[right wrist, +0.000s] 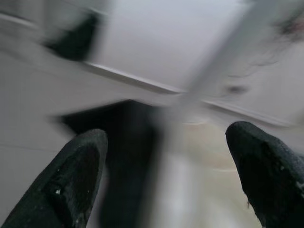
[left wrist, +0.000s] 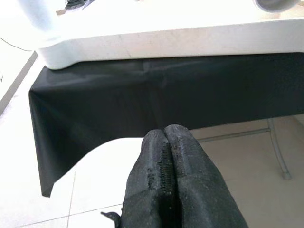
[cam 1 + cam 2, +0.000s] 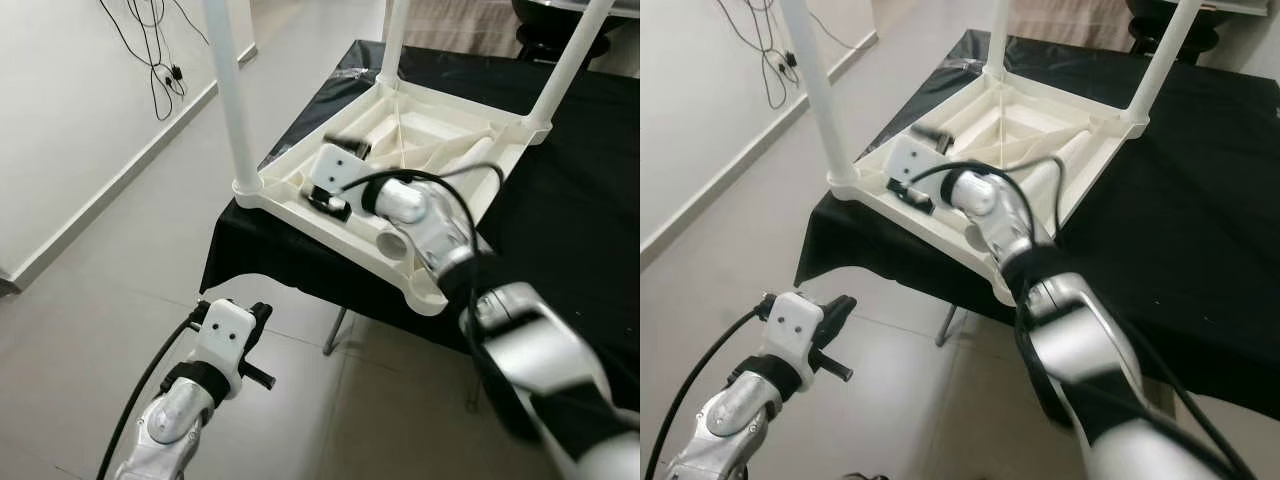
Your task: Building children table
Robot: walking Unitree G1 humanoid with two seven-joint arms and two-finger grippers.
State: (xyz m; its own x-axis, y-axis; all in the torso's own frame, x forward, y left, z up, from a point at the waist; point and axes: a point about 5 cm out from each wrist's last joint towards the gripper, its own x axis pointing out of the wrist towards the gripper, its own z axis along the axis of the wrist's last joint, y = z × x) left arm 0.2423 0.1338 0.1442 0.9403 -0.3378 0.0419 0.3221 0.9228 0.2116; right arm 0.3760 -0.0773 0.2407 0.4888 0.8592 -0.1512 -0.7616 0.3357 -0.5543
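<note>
Right wrist view badly blurred. Legs (image 3: 231, 95) cut off at top. Table (image 3: 400, 150) lies upside down on black cloth (image 3: 580, 200). Right gripper (image 3: 335, 185) over its underside, fingers (image 1: 76, 175) spread wide, holding nothing. Left gripper (image 2: 166, 137) by cloth edge, closed, empty.

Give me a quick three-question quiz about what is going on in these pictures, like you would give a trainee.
1. True or false: the white table lies upside down on the black cloth.
2. How many legs already stand in the table? A) one B) three C) four
3. Fill in: the left gripper has its jaws ____.

Key:
1. True. Its ribbed underside faces up and the legs point upward.
2. B. Three legs stand up; the near corner socket is empty.
3. Shut. It hangs high over the floor, in front of the cloth's edge, while the right gripper, jaws open, reaches over the table.
</note>
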